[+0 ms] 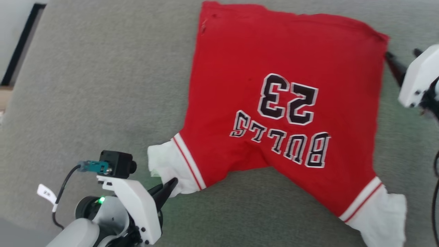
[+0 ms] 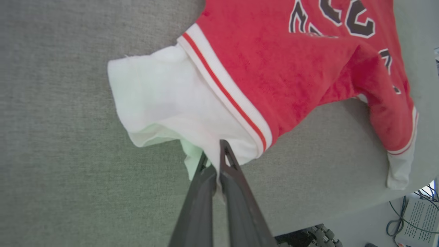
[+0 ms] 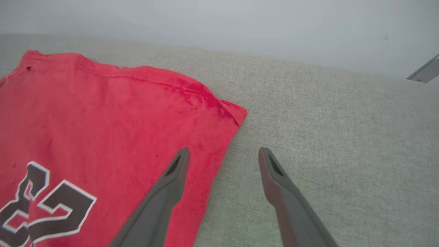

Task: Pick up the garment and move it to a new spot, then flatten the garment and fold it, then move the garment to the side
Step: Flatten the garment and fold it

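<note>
left claw (image 2: 214,152): two long dark fingers pressed together, pinching the loose lower edge of a white sleeve (image 2: 164,99). white cloth shows between the tips. in the head view this claw (image 1: 172,183) sits at the lower left with its tips at the sleeve's near corner. a small black camera (image 1: 116,164) with a teal plug sits on the white wrist housing behind it.

right claw (image 3: 223,152): fingers spread wide, nothing between them. one finger lies over red cloth and the other over bare table, straddling the garment's side edge near its far hem corner. whether the tips touch the cloth cannot be told. in the head view this claw (image 1: 401,58) is at the right edge, beside that same corner.

garment (image 1: 274,68): red jersey-style shirt of thin fabric, white sleeves with red-striped white bands, black lettering "bulls" and number 23 outlined in white. it is spread print side up and mostly flat, toward the right of the table. the hem lies away from the robot and the sleeves toward it, so the print reads upside down in the head view. the second sleeve (image 1: 382,216) is crumpled at the lower right, close to the table's edge.

table (image 1: 85,85): covered in grey-green woven cloth, carrying the garment.

surroundings: a pale wall (image 3: 240,20) behind the far edge. cables (image 2: 398,223) and a printed sheet (image 2: 420,214) lie on the floor past the near edge.
</note>
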